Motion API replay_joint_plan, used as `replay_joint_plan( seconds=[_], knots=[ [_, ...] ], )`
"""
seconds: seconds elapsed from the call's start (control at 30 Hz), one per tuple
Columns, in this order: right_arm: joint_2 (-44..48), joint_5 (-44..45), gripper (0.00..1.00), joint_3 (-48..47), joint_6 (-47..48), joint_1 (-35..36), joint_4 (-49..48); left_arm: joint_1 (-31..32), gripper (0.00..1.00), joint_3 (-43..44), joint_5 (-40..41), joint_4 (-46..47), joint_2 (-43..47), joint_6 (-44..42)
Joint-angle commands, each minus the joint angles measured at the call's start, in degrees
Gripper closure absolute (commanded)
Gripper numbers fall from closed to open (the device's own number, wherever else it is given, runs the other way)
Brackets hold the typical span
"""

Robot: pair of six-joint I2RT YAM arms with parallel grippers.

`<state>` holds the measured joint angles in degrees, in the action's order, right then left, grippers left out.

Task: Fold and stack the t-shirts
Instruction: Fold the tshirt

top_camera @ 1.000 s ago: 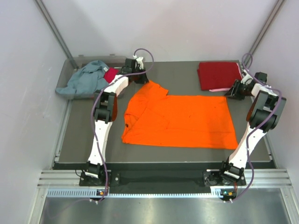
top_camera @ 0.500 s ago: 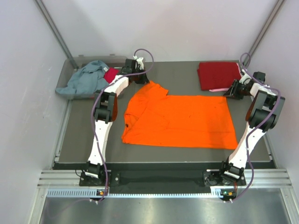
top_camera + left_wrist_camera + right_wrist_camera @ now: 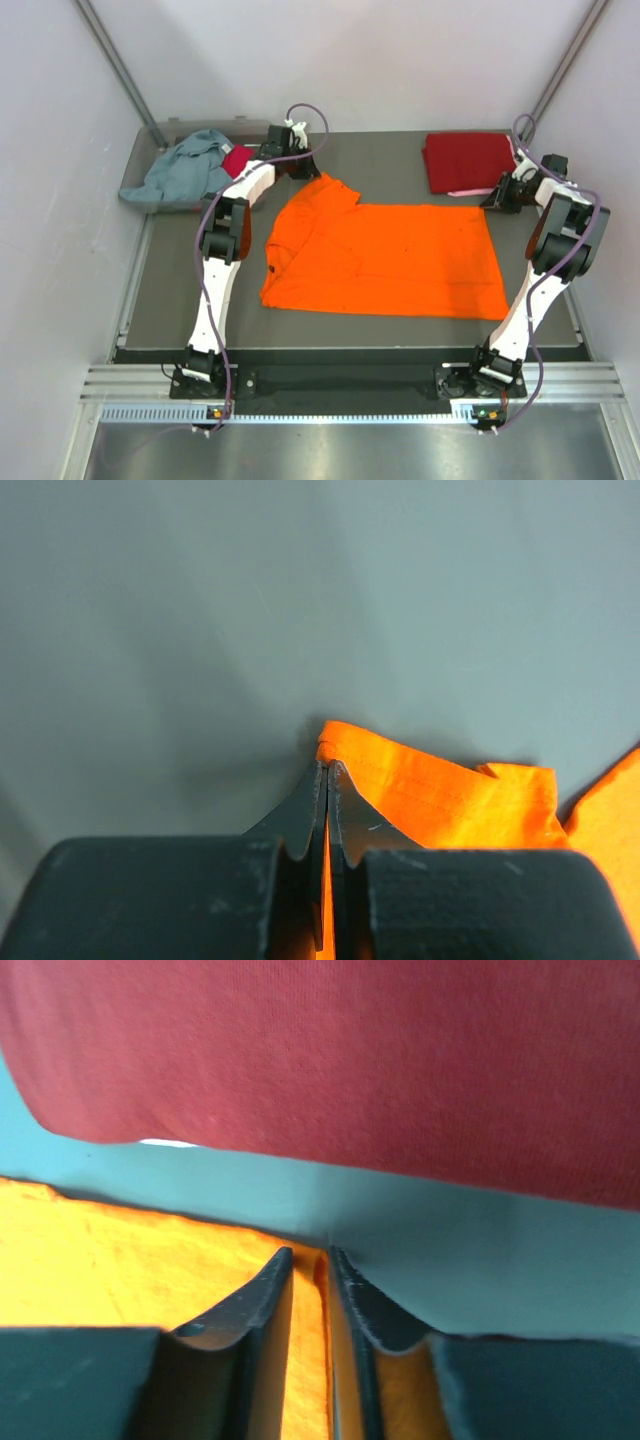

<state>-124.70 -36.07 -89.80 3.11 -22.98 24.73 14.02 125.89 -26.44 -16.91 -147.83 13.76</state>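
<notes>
As fingers (image 3: 300, 815) grip, tee (image 3: 390, 260) lies spread

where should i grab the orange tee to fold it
Take the orange t-shirt along its far edge: the sleeve tip on the left and the far hem corner on the right, coming from above. It lies flat, so only thin edges offer a pinch. The left gripper has its jaws shut on that sleeve; the right gripper is closing on the corner.
</notes>
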Motion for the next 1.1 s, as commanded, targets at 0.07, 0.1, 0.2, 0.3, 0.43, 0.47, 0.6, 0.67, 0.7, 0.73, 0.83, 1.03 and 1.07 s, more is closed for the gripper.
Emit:
replay_joint_plan(
  seconds=[0.07,0.1,0.2,0.3,0.43,0.47,0.6,0.67,0.7,0.73,0.83,1.03,1.07],
  knots=[
    [-0.63,1.09,0.87,-0.29,1.54,0.57,0.67,-0.14,1.00,-0.29,-2.48,1.70,5.44,0.74],
    [-0.63,1.18,0.93,-0.20,1.54,0.48,0.58,-0.13,1.00,-0.38,-2.48,1.53,5.53,0.74],
    [-0.28,1.79,1.00,0.06,1.20,0.57,-0.03,-0.22,1.00,-0.99,-2.22,1.00,6.50,0.74],
    [0.60,1.36,1.00,0.41,0.05,0.57,-1.44,-0.14,1.00,-1.43,1.03,-1.02,8.08,0.57],
    [4.10,1.18,1.00,3.39,-2.49,0.66,-5.47,-0.22,1.00,-6.08,1.48,-0.15,13.60,-0.05],
    [4.81,0.92,1.00,4.36,-2.76,0.66,-6.70,-0.22,1.00,-7.48,1.39,0.38,14.66,0.13],
    [8.07,-0.31,1.00,9.19,-7.50,0.75,-13.65,-0.13,1.00,-15.13,0.25,2.49,19.68,0.83],
    [9.48,-0.22,1.00,11.31,-8.38,0.75,-14.97,-0.13,1.00,-17.68,0.07,2.58,21.78,0.74],
    [10.00,0.47,1.00,11.92,-8.82,0.83,-15.67,-0.13,1.00,-18.13,-0.19,2.49,22.40,0.57],
    [10.79,0.83,1.00,12.97,-9.09,0.83,-15.94,-0.13,1.00,-18.65,-0.37,1.97,22.84,0.48],
    [12.37,2.32,1.00,15.08,-10.14,0.83,-17.34,-0.05,1.00,-20.67,-0.90,1.79,25.74,0.22],
    [15.71,4.70,1.00,19.83,-12.34,0.83,-24.28,-0.05,1.00,-23.49,-0.90,0.12,29.34,-0.66],
    [15.98,4.70,1.00,20.27,-12.78,0.92,-26.38,-0.05,1.00,-24.45,-0.99,-0.14,29.87,-0.58]
  ],
)
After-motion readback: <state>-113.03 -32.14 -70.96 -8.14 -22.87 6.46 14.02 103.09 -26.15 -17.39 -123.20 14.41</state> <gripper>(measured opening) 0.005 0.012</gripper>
